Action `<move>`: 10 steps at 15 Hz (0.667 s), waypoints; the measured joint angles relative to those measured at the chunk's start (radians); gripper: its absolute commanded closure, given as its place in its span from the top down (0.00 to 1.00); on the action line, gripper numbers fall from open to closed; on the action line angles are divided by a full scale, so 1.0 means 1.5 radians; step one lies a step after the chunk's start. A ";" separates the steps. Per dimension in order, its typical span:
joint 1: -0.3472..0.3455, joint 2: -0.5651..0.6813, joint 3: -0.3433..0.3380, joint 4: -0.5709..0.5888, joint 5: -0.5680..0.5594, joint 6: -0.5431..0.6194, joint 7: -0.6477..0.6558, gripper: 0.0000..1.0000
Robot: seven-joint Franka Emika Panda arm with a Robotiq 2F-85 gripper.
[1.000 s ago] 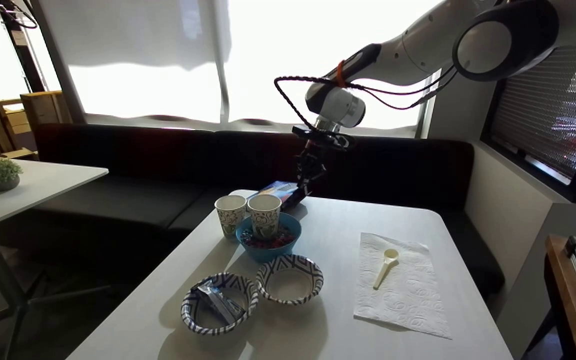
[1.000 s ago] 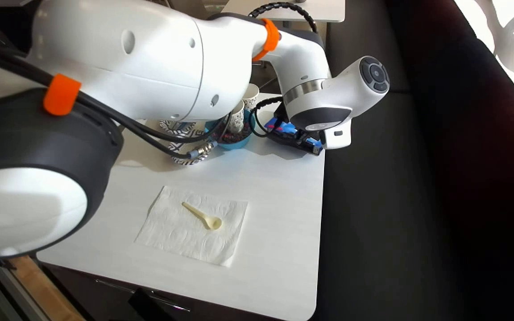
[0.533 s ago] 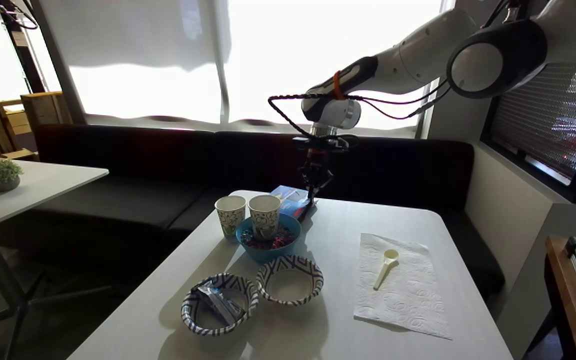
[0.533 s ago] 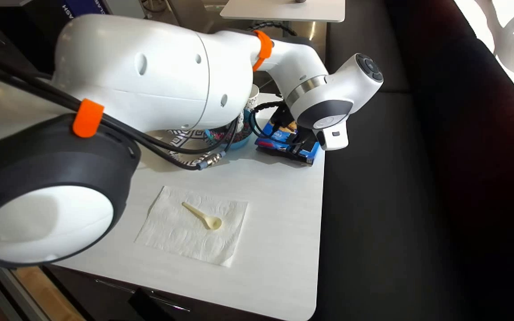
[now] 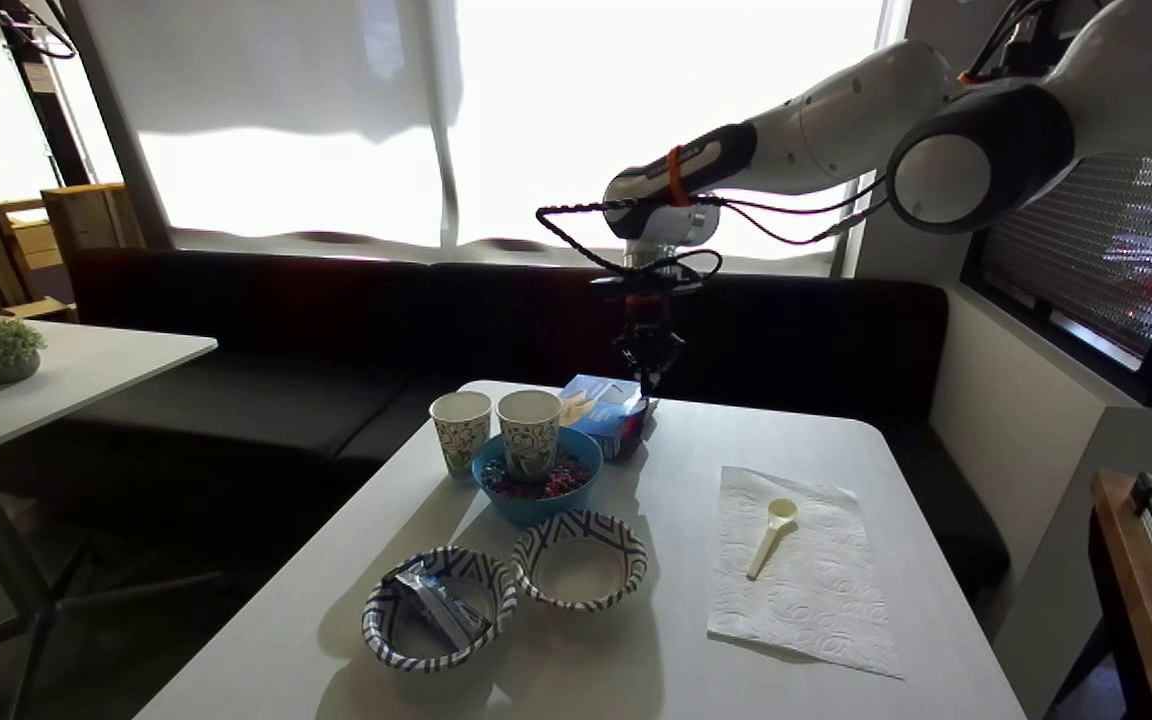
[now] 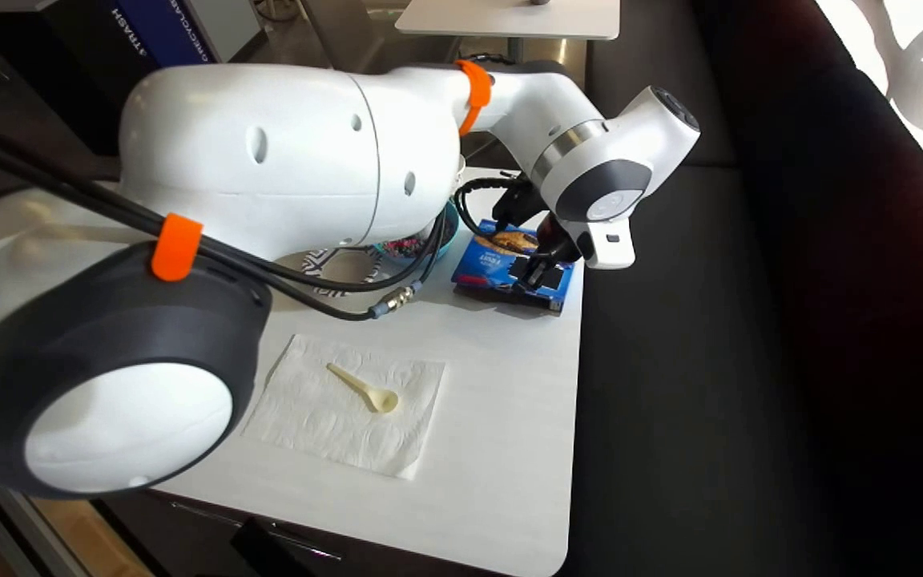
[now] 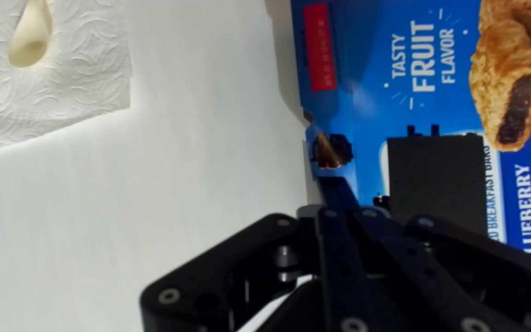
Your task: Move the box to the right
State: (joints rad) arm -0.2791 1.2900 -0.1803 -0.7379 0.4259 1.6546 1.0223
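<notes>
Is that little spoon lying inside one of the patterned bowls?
No, in both exterior views the spoon lies on the white paper towel.

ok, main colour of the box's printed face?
Blue. The box shows best in the wrist view.

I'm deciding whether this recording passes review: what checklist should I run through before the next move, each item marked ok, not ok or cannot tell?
1. Hand shut: ok.
2. Box securely gripped: cannot tell; the hand is at its edge.
3. Box flat on tabletop: cannot tell; underside hidden.
4. Box apart from napkin: ok, tabletop shows between them.
5. Box face unobstructed: not ok, the hand covers part of it.
6. Spoon resting on napkin: ok.
</notes>
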 measured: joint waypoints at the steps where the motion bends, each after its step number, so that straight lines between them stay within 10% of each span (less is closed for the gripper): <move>1: 0.000 0.005 -0.001 0.013 0.000 -0.017 0.015 0.00; 10: -0.013 0.046 0.023 0.070 -0.067 -0.056 0.080 0.00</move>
State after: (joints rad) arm -0.2989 1.3596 -0.1457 -0.6322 0.3254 1.5713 1.1425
